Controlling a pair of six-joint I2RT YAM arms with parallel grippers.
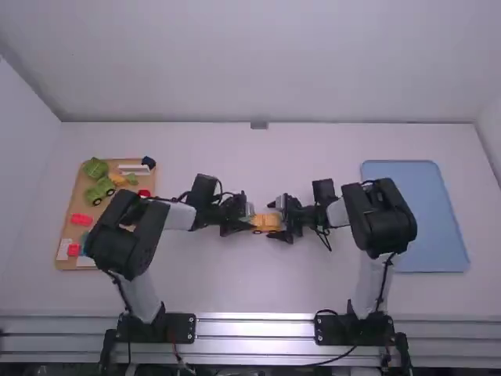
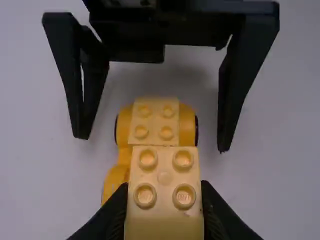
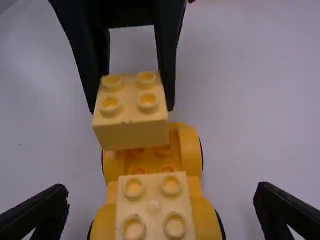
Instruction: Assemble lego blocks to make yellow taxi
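Landmark: yellow wheeled base (image 3: 191, 150), mid-table, between the two arms. Its long axis runs roughly from one arm's gripper to the other's.

Left gripper (image 2: 164, 201): clamped on the sides of a pale yellow block (image 2: 165, 176), studs up. The block is over the base's end nearer the left arm, above a recess (image 3: 150, 161) that has studs but no block on it.

Right gripper (image 3: 161, 200): fingers apart, one on either side of the base's other end, touching neither side. That end carries a second pale yellow block (image 3: 154, 206).

Relation that matters: held block versus the base's long axis. It appears slightly skewed and off that axis, toward the side where the arms are mounted. The left arm is nearer the free seat and would need to centre and square the block before pressing down.

Judgement: taxi body partly built; current step is seating this block. Risk: pressed askew, it could catch on the studs or make the base roll. Closing the right gripper could steady the base.
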